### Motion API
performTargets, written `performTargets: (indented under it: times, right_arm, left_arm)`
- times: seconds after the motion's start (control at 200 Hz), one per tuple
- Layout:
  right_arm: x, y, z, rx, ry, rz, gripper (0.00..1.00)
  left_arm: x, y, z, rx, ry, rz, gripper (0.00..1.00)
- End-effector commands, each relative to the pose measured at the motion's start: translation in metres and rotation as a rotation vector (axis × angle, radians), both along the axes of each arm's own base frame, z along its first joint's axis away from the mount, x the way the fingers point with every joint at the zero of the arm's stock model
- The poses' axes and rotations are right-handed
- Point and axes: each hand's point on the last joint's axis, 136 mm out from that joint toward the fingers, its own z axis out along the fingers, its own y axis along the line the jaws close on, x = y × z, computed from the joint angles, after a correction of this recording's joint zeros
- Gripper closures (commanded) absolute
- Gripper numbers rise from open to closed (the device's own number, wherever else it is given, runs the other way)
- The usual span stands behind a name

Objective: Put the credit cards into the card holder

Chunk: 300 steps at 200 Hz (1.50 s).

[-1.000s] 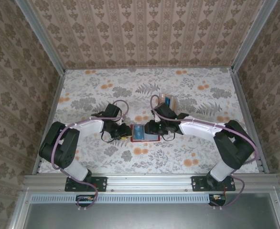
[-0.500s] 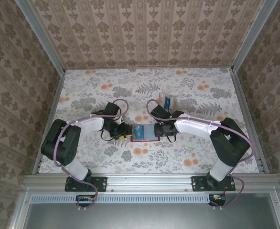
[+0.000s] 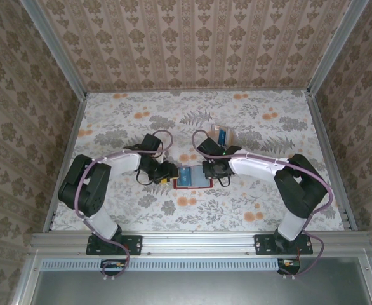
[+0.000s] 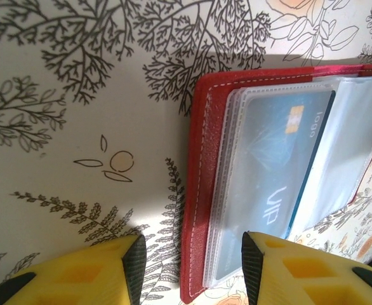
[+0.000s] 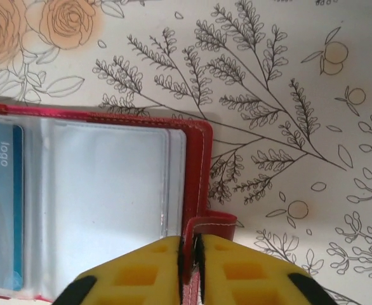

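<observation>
One red card holder [image 3: 202, 184] lies open on the floral bench [image 3: 110, 121], just below the centre of the overhead view, between two arms that reach in from the left and right. The left end effector [image 4: 192, 254] is open. Its two yellow fingers [image 4: 84, 276] stand apart at the bottom of the left wrist frame, and the holder's stitched red edge runs down between them. There is bare bench between that edge and the left-hand finger, while the right-hand finger sits over the clear pockets. The right end effector [image 5: 190, 251] is closed, and its two yellow fingers pinch the holder's narrow red tab at the bottom centre of the right wrist frame. Two blue credit cards can be counted. One credit card [image 4: 275, 165], marked "VIP" and "logo", sits inside a see-through pocket on the holder's left half. The pocket beside it [image 5: 103, 203], on the right half, shows only clear plastic. The second credit card [image 3: 220, 135] stands in a small clear box [image 3: 229, 136] above and to the right of the holder in the overhead view, apart from it and just behind the right arm's wrist. The holder lies flat with its inner side up.
</observation>
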Motion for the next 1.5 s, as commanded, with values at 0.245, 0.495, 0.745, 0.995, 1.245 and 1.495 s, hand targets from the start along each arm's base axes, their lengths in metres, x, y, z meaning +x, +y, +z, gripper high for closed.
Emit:
performTargets:
  times: [0.245,0.495,0.745,0.995,1.245,1.495]
  right_arm:
    - [-0.013,0.039,-0.014,0.334,0.082,0.059,0.97]
    - [-0.011,0.063,-0.011,0.479,0.087,0.066,0.99]
    - [-0.007,0.061,-0.012,0.525,0.071,0.033,0.98]
    - [-0.011,0.045,-0.013,0.556,0.049,-0.025,0.92]
    - [-0.022,0.009,-0.006,0.492,-0.027,-0.093,0.75]
    - [-0.024,-0.005,0.001,0.453,-0.037,-0.104,0.71]
  left_arm:
    - [0.02,-0.033,0.024,-0.077,-0.036,-0.024,0.54]
    - [0.022,-0.043,0.058,-0.135,-0.105,-0.026,0.56]
    - [0.014,-0.065,0.052,-0.169,-0.094,-0.065,0.56]
    - [0.01,-0.098,0.063,-0.208,-0.141,-0.119,0.56]
    - [0.003,-0.095,0.033,-0.141,-0.112,-0.131,0.56]
    - [0.005,-0.095,0.028,-0.104,-0.124,-0.149,0.57]
